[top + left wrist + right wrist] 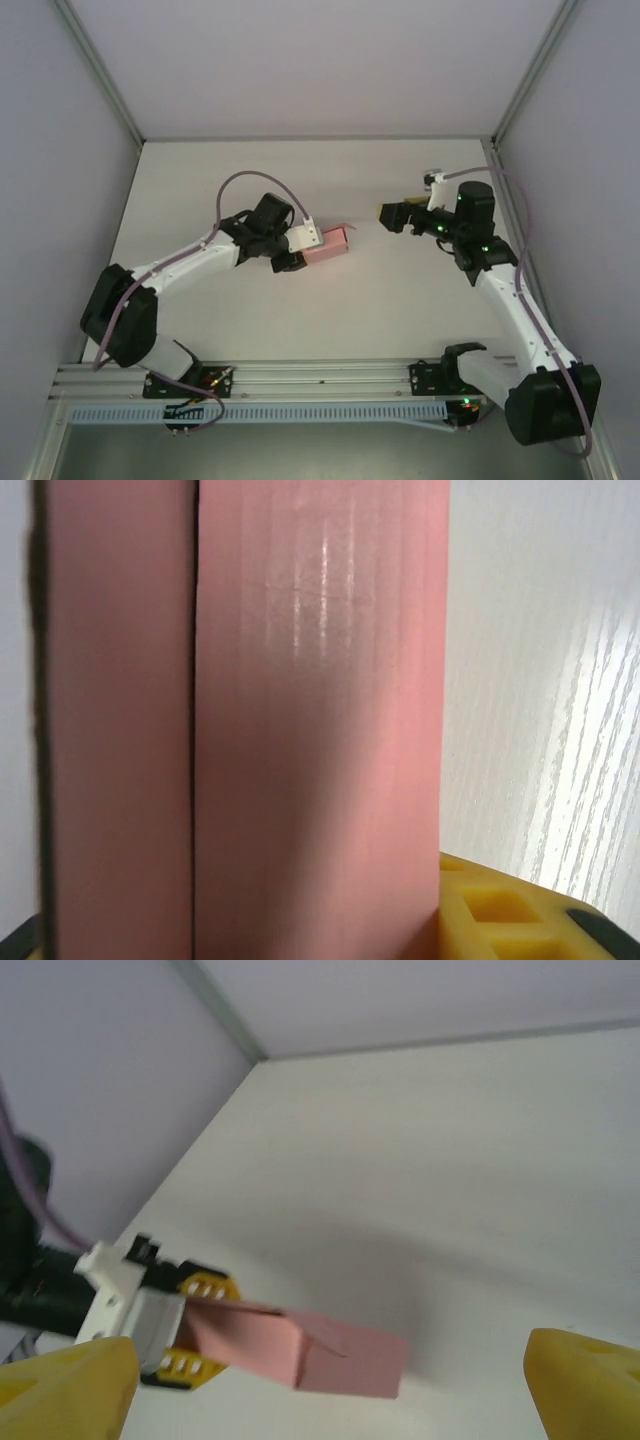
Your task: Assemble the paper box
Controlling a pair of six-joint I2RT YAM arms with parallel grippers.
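Left gripper (302, 247) clamps one end of the pink box (330, 243) over the middle of the table (300, 175). Right gripper (386, 216) is wide open, apart from the box on its other side.

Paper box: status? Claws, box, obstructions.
Left claw shut on paper box. Box folded up, one end gripped. Right claw open, apart from box, facing it. Nothing seen between them.

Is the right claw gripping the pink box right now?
No, the right claw is open and apart from the paper box, which is held in the left claw.
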